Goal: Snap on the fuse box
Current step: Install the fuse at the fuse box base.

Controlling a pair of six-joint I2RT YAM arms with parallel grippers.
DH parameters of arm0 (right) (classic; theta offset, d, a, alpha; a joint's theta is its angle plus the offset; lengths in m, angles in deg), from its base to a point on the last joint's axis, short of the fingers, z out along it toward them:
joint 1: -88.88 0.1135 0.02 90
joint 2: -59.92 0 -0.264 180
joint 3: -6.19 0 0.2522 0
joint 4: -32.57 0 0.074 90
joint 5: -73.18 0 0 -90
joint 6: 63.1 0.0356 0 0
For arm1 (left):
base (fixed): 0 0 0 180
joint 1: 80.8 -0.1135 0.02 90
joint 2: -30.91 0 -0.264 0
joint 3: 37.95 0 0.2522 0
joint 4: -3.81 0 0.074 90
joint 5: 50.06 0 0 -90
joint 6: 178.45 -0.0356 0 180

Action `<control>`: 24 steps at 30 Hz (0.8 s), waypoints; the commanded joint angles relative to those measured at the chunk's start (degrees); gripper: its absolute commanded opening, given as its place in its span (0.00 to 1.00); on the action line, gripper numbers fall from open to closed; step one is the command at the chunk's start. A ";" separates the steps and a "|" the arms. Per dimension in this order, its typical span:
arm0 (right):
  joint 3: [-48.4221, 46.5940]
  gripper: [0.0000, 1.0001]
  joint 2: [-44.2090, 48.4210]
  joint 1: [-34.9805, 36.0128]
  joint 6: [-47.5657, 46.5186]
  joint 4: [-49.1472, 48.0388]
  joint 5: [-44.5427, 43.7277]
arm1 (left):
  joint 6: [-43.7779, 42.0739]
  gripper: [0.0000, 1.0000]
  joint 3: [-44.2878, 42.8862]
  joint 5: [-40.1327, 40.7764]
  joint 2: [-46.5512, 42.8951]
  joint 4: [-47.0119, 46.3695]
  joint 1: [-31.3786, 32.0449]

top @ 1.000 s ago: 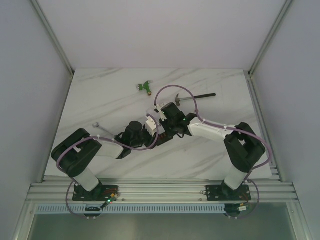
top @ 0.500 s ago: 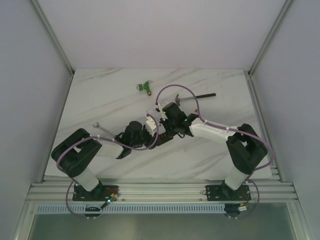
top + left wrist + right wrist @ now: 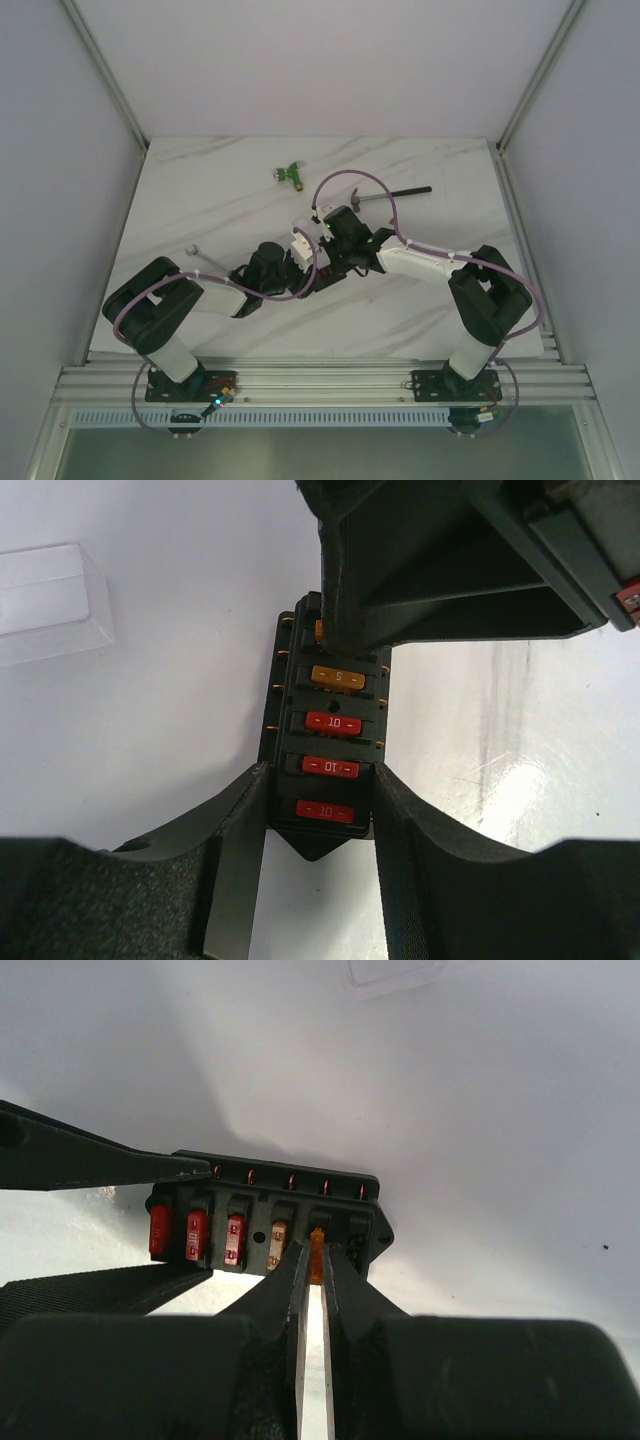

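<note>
Top external view: the two arms meet over the middle of the white, grey-veined tabletop [image 3: 200, 200], and their wrists cover what lies between them. A hammer [image 3: 410, 191], a small green fitting [image 3: 290, 175] and a tiny metallic piece [image 3: 192, 249] lie apart from the arms, too small to detail. Left wrist view: fuse box [image 3: 326, 742], a black moulded plastic rectangle lying flat on the tabletop, with brass-coloured contacts along both long edges and a central row of blade fuses: three red, all of them legibly marked 10, and one orange marked 5. The left gripper [image 3: 320, 815] is clamped on the box's near end, one matte black finger against each long side. The far end of the box is hidden under the right gripper [image 3: 312, 1260]. A clear lid [image 3: 48, 602], a transparent plastic rectangle, lies left of the box without touching it and is cut off by the frame edge. Right wrist view: it supplies what the left wrist view hides. The right gripper is almost closed, its tips pinching a small orange fuse [image 3: 317, 1245] that stands at a slot near the box's end; how deeply it is seated cannot be told. The outermost slot beside it is dark and its contents are unclear.
</note>
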 commanded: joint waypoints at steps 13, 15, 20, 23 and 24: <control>1.13 0.00 -1.73 0.11 1.70 -1.01 -1.69 | -0.93 0.47 -0.01 -1.66 1.80 4.71 -0.26; 1.01 0.00 -2.34 0.11 1.78 -0.62 -1.09 | -0.97 0.46 -0.05 -1.69 1.85 4.67 -0.26; 1.21 0.00 -3.32 0.27 2.12 0.76 -1.21 | -0.98 0.46 -0.09 -1.71 1.83 4.50 -0.37; 1.49 0.00 -3.61 0.29 2.06 1.53 -2.00 | -0.93 0.46 -0.09 -1.59 1.85 4.56 -0.39; 1.51 0.00 -3.72 0.29 2.05 1.87 -2.15 | -0.93 0.46 -0.02 -1.50 1.80 4.61 -0.47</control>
